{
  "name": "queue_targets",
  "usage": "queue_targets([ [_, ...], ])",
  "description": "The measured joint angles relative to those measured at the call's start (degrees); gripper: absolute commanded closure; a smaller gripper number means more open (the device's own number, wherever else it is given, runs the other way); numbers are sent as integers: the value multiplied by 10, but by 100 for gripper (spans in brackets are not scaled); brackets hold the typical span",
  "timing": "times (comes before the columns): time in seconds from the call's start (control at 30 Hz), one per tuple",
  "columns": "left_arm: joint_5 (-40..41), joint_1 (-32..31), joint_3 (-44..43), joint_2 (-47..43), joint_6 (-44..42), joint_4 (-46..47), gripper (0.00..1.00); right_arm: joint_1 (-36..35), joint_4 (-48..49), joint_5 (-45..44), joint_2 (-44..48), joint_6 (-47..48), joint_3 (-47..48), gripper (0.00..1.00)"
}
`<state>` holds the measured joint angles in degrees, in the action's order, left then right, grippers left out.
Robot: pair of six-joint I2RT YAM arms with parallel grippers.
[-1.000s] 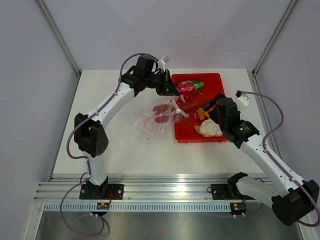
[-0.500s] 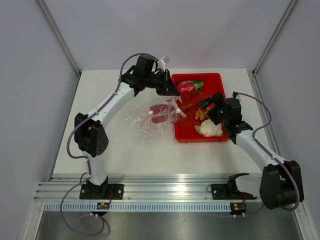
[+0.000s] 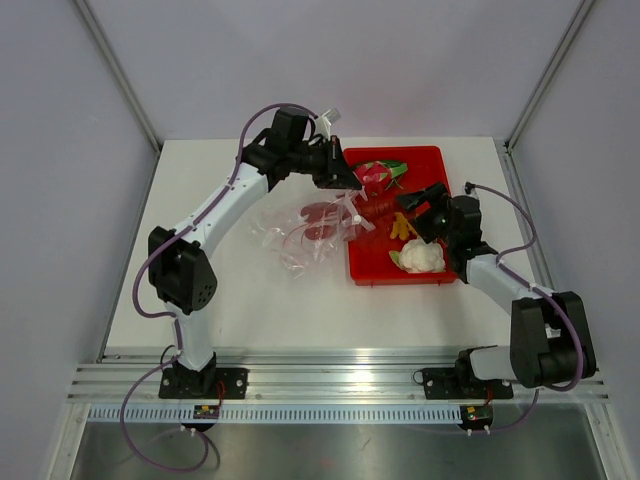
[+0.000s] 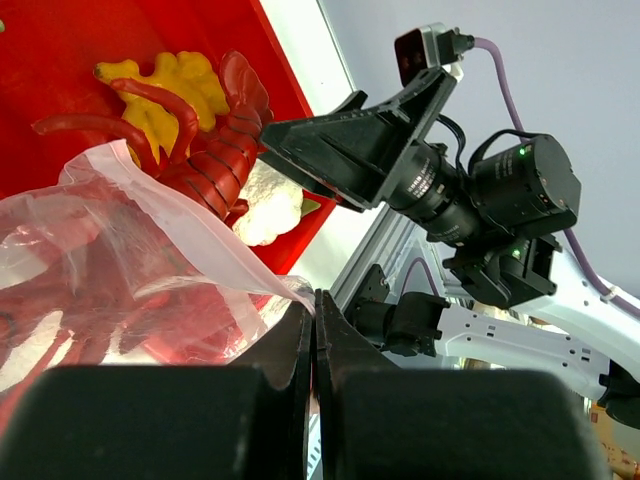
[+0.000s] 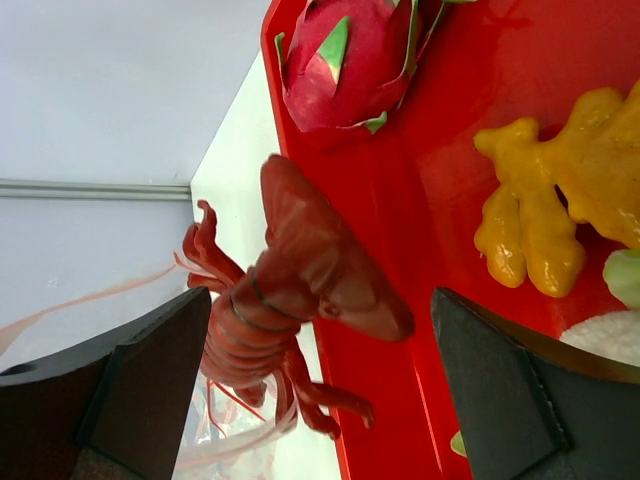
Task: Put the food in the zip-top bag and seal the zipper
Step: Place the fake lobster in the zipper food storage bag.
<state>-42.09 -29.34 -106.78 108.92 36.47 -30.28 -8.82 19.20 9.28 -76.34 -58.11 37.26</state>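
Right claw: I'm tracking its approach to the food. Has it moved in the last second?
Yes. The right claw shifted up-left over the red tray, nearer the dragon fruit.

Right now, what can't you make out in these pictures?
- Zip-top bag, open or sealed: top view, too small, lost among crinkles.
- Bag contents: left wrist view, red shapes blurred by the crinkled plastic.
- Cauliflower: right wrist view, cut off by the right frame edge.

Top camera looks down from behind; both wrist cameras, close in, also see the red tray (image 3: 425, 165).
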Motion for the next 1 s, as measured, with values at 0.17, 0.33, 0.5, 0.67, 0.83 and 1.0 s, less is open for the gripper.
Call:
queue_targets([
  [0.17, -3, 0, 0, 0, 0, 0, 100, 4, 43, 13, -32, -10, 0, 28],
  [0.33, -2, 0, 0, 0, 0, -9, 100, 6, 66, 15, -33, -18, 0, 75],
  [0.5, -6, 0, 0, 1, -8, -21, 100, 6, 53, 7, -16, -17, 1, 100],
  [0.67, -9, 0, 16, 1, -28, -31, 100, 6, 18, 3, 8, 3, 13, 100],
  [0.83, -8, 0, 31, 1, -61, -51, 100, 6, -60, -17, 40, 12, 40, 100],
  [1.0, -13, 0, 24, 5, -94, -76, 100, 3, -186, -62, 65, 11, 135, 100],
])
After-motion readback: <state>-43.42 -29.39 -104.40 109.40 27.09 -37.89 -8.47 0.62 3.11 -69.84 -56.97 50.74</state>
